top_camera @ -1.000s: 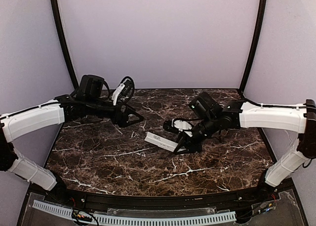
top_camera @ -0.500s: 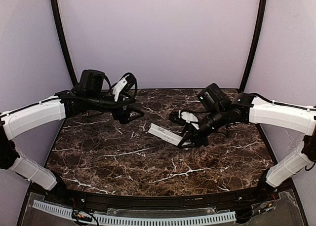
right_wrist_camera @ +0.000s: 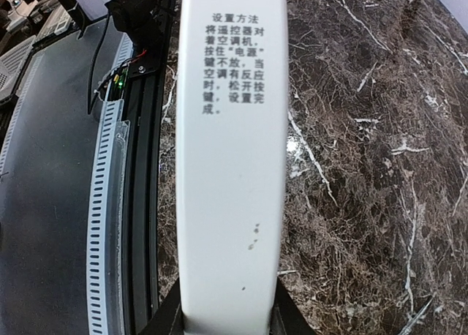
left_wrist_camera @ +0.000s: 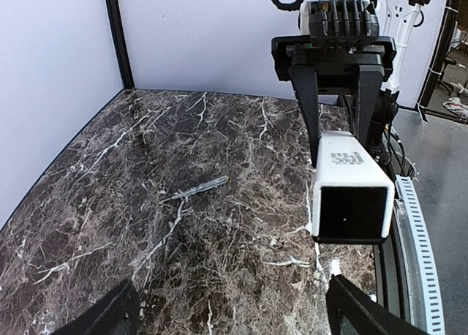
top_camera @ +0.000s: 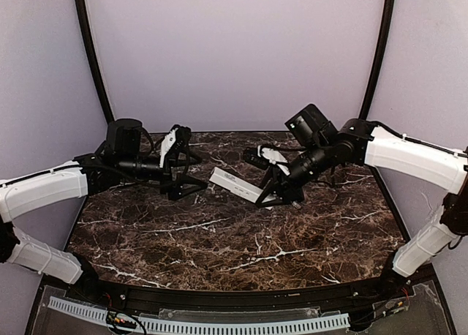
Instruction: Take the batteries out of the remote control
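My right gripper point(top_camera: 272, 194) is shut on one end of the white remote control point(top_camera: 234, 185) and holds it tilted above the marble table. In the right wrist view the remote point(right_wrist_camera: 230, 167) fills the middle, printed back up, with the gripper point(right_wrist_camera: 227, 319) clamped on its near end. My left gripper point(top_camera: 199, 172) is open and empty, just left of the remote's free end. In the left wrist view the remote point(left_wrist_camera: 349, 181) points at the camera with a dark end face, and the left gripper point(left_wrist_camera: 238, 320) is open wide below it. No batteries show.
A thin pale-grey strip point(left_wrist_camera: 194, 190) lies on the dark marble table point(top_camera: 219, 240), left of the remote. Lilac walls with black corner posts point(top_camera: 91, 50) enclose the back and sides. A perforated white rail point(top_camera: 219, 324) runs along the near edge.
My right gripper has lifted the remote. My left arm has turned its gripper, still open.
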You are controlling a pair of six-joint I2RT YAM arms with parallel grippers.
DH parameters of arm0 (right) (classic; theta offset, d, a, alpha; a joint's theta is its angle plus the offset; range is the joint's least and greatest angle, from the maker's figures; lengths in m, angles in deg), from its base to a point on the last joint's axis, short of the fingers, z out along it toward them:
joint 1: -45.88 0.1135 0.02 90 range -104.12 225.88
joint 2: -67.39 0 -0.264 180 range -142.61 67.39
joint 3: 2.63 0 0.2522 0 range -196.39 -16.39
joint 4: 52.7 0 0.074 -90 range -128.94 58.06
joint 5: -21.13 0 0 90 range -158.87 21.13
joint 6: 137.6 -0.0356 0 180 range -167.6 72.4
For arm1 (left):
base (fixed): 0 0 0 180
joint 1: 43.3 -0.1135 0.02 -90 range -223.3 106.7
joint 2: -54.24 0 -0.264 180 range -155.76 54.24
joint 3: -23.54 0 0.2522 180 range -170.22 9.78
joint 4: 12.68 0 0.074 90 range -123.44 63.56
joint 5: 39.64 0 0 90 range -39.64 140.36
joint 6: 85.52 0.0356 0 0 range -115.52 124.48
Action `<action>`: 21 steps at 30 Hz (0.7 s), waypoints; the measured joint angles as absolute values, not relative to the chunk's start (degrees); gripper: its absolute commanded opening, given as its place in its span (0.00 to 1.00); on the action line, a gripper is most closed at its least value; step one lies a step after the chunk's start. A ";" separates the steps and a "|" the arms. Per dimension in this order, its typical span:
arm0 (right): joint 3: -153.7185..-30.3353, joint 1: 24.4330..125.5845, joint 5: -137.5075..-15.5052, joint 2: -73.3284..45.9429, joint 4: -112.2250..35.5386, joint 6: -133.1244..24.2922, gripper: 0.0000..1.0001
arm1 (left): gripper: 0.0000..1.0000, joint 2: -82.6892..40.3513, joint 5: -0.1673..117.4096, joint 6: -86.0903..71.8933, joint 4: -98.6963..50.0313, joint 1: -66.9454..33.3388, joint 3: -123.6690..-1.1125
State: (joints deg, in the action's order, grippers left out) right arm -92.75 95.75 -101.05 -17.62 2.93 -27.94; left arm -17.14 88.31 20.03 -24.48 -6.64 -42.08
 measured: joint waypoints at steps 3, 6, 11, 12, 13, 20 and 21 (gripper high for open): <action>-95.18 95.92 -101.27 -18.48 3.67 -27.92 0.00 | 0.86 -16.42 88.55 19.44 -22.93 -6.64 -41.79; -96.92 96.27 -101.31 -19.55 4.13 -27.77 0.00 | 0.82 -16.39 89.08 18.70 -21.79 -6.64 -41.79; -99.26 97.23 -101.57 -21.62 5.11 -27.26 0.00 | 0.82 -16.44 90.63 18.15 -19.43 -6.64 -41.14; -99.70 97.48 -101.66 -21.95 5.22 -27.11 0.00 | 0.82 -16.44 91.22 18.09 -18.47 -6.64 -40.63; -100.20 97.67 -101.73 -22.28 5.38 -27.00 0.00 | 0.82 -16.44 91.79 17.96 -17.55 -6.64 -40.04; -102.21 98.85 -101.68 -23.68 5.90 -26.61 0.00 | 0.81 -16.44 97.10 17.28 -13.51 -6.64 -36.68; -102.24 98.98 -101.27 -23.79 5.99 -26.59 0.00 | 0.81 -16.44 98.11 17.23 -13.18 -6.64 -36.68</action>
State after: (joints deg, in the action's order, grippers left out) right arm -102.24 98.98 -101.27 -23.79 5.99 -26.59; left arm -16.44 98.11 17.23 -13.18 -6.64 -36.68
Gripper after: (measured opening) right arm 0.282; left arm 0.814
